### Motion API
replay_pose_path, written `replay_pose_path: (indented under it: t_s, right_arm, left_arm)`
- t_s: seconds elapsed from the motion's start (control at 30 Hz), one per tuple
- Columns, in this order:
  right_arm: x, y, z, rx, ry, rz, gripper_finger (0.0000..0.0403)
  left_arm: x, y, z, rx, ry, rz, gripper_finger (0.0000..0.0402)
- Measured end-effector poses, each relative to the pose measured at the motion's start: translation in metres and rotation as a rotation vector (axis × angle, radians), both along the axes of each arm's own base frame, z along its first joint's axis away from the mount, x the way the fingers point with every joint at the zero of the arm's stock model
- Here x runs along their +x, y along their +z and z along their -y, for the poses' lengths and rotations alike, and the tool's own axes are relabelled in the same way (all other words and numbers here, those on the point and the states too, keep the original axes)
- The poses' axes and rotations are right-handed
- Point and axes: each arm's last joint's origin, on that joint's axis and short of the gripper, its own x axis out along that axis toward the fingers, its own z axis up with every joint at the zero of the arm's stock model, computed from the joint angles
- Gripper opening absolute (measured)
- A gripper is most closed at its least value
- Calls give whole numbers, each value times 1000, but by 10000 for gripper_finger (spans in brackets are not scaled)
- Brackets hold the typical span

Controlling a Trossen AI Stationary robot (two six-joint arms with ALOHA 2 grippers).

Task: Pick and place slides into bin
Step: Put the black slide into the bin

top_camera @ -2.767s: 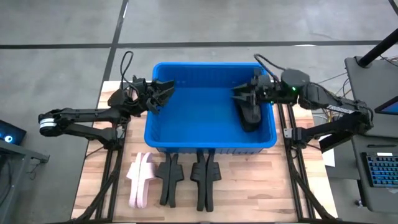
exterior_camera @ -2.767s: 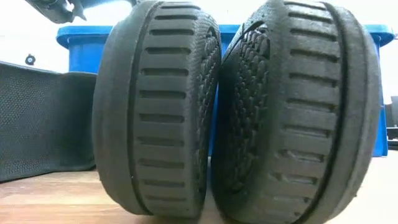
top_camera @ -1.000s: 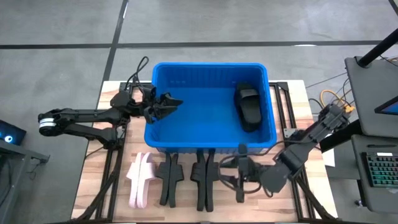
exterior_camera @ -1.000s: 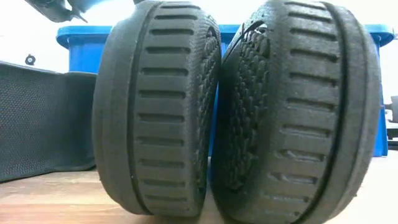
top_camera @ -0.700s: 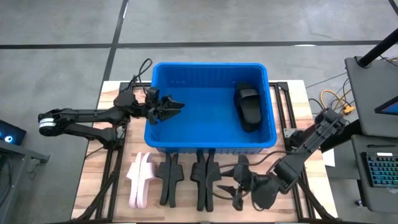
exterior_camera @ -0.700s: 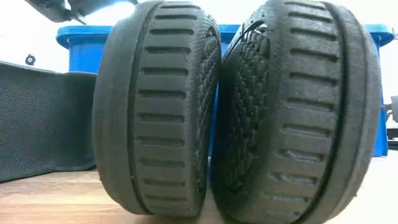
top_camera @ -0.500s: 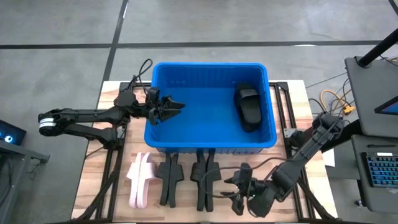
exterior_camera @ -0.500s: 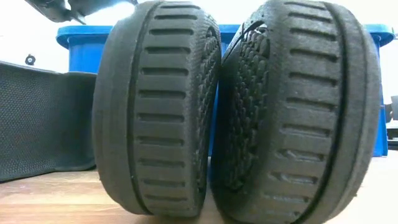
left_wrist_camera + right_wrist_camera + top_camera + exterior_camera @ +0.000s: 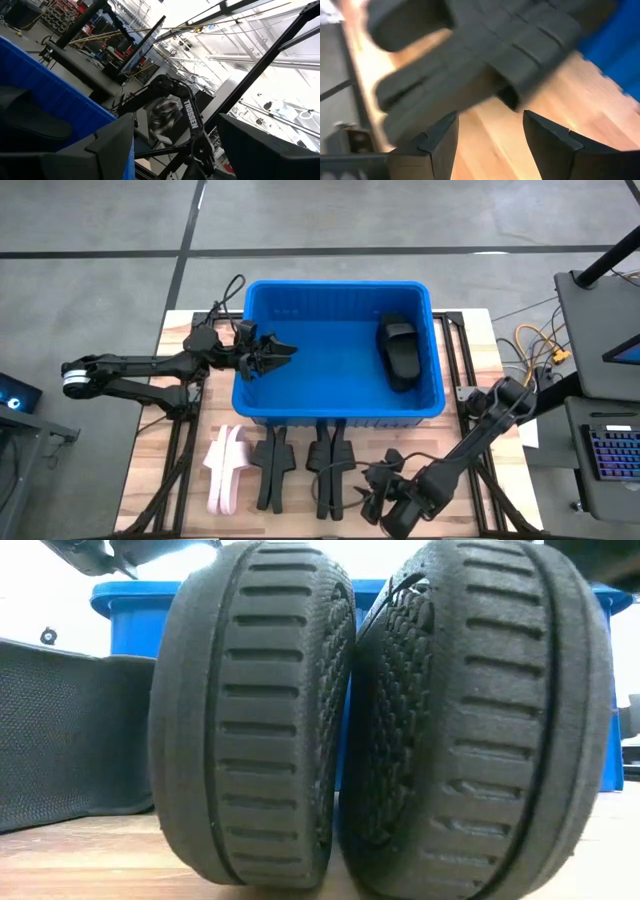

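Note:
The blue bin (image 9: 262,395) stands mid-table with one black slide (image 9: 399,352) lying inside at its right end. In front of it, two pairs of black slides (image 9: 330,467) (image 9: 270,468) and a pink pair (image 9: 225,470) stand on their side edges on the wood. My right gripper (image 9: 366,498) is open and low near the table's near edge, just right of the right black pair; these slides fill its wrist view (image 9: 470,50) ahead of the open fingers (image 9: 490,117). My left gripper (image 9: 283,350) is open and empty over the bin's left wall.
The low view shows the right black pair (image 9: 380,720) close up, standing on edge, with the bin (image 9: 140,620) behind it. Bare wood (image 9: 400,450) lies right of the slides. A desk with a keyboard (image 9: 610,450) stands beyond the table's right edge.
My right gripper has swung down and toward the table's near edge and left, closing in on the right black pair of slides from their right side. It stays open. The slides have not moved.

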Motion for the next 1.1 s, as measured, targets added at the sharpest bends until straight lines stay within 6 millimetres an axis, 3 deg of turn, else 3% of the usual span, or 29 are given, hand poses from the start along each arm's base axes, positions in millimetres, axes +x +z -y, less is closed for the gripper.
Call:
replay_pose_path:
  t_s: [0.13,0.57,1.1]
  right_arm:
    - [-3,-8,4,9,-89,-32,204]
    - [10,-30,7,-136,-71,-36,194]
    - [27,-54,17,-61,-259,12,191]
  left_arm:
    - [0,0,0,0,0,0,270]
    - [0,0,0,0,0,0,270]
    - [0,0,0,0,0,-1,270]
